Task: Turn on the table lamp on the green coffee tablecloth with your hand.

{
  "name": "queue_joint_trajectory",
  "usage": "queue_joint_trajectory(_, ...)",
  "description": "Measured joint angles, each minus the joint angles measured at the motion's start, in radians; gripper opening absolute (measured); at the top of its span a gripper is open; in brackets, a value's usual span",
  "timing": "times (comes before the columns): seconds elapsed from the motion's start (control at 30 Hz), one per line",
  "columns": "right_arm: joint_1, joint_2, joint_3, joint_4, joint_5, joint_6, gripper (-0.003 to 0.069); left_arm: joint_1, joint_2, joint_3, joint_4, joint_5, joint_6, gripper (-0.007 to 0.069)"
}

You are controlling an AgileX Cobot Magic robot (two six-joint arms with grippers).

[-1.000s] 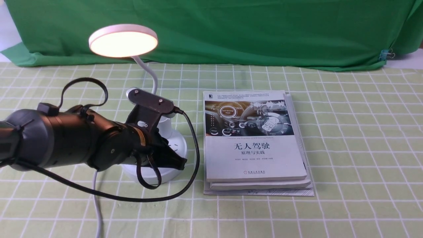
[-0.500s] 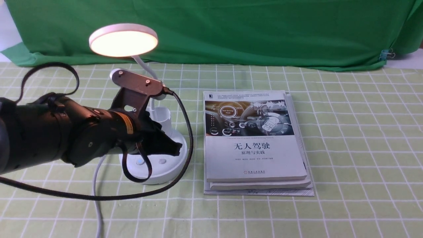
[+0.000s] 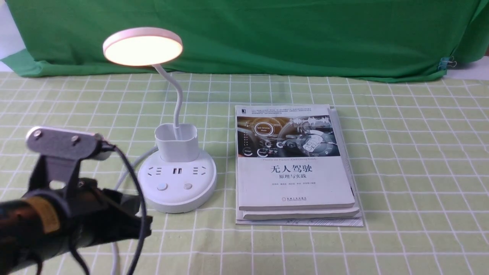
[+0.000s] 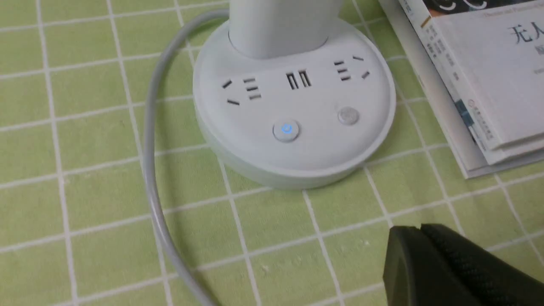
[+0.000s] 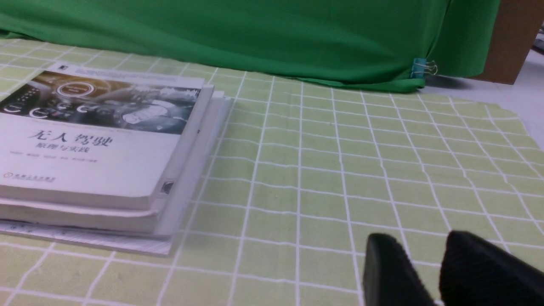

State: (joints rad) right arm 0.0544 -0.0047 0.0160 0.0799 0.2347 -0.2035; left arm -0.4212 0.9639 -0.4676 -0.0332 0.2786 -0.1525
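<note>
Jaws pressed together on my left gripper (image 3: 147, 220), lower left; the table lamp (image 3: 177, 183) glows, so I judge pressing finished.

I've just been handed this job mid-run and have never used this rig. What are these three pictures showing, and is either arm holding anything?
The machine has two arms ending in jaws. The wide picture comes from a camera between the arms, looking forward. The other two come from cameras on each wrist.

On the green coffee tablecloth stands the table lamp, its disc head glowing; one base button shows a blue light. Beside it, on the robot's right, lies a stack of books.

The left gripper is off the lamp, near the front edge of the cloth, jaws closed and empty. The right gripper appears only in its own wrist picture, low over bare cloth, jaws slightly apart and empty.
</note>
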Motion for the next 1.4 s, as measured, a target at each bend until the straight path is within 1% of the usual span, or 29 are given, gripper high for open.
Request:
queue_joint_trajectory(0.17,0.000,0.000,0.000,0.000,0.000,0.000,0.0244,0.000,-0.245,0.099,-0.055,0.003,0.006,0.0001)
queue_joint_trajectory(0.33,0.000,0.000,0.000,0.000,0.000,0.000,0.0244,0.000,-0.406,0.136,-0.021,0.003,0.017,0.0001)
queue_joint_trajectory(0.5,0.000,0.000,0.000,0.000,0.000,0.000,0.0244,0.000,-0.458,0.138,0.024,0.002,0.021,0.0006)
queue_joint_trajectory(0.73,0.000,0.000,0.000,0.000,0.000,0.000,0.0244,0.000,-0.462,0.145,0.083,-0.020,0.022,0.0017)
queue_joint_trajectory(0.8,0.000,0.000,0.000,0.000,0.000,0.000,0.0244,0.003,-0.482,0.163,0.084,-0.052,0.059,0.0017)
queue_joint_trajectory(0.87,0.000,0.000,0.000,0.000,0.000,0.000,0.0244,0.036,-0.539,0.202,0.047,-0.096,0.152,0.0017)
queue_joint_trajectory(0.9,0.000,0.000,0.000,0.000,0.000,0.000,0.0244,0.054,-0.555,0.216,0.026,-0.108,0.181,0.0017)
queue_joint_trajectory(0.93,0.000,0.000,0.000,0.000,0.000,0.000,0.0244,0.109,-0.625,0.250,-0.038,-0.133,0.284,0.0017)
queue_joint_trajectory(0.97,0.000,0.000,0.000,0.000,0.000,0.000,0.0244,0.156,-0.661,0.270,-0.079,-0.143,0.326,0.0017)
queue_joint_trajectory(1.03,0.000,0.000,0.000,0.000,0.000,0.000,0.0244,0.231,-0.734,0.316,-0.115,-0.148,0.375,0.0017)
queue_joint_trajectory(1.1,0.000,0.000,0.000,0.000,0.000,0.000,0.0244,0.326,-0.826,0.363,-0.127,-0.143,0.393,0.0017)
queue_joint_trajectory(1.13,0.000,0.000,0.000,0.000,0.000,0.000,0.0244,0.334,-0.842,0.372,-0.127,-0.141,0.394,0.0017)
queue_joint_trajectory(1.2,0.000,0.000,0.000,0.000,0.000,0.000,0.0244,0.405,-0.916,0.413,-0.134,-0.120,0.394,0.0017)
queue_joint_trajectory(1.27,0.000,0.000,0.000,0.000,0.000,0.000,0.0244,0.435,-0.954,0.449,-0.138,-0.103,0.394,0.0017)
queue_joint_trajectory(1.4,0.000,0.000,0.000,0.000,0.000,0.000,0.0244,0.441,-0.962,0.474,-0.146,-0.061,0.394,0.0017)
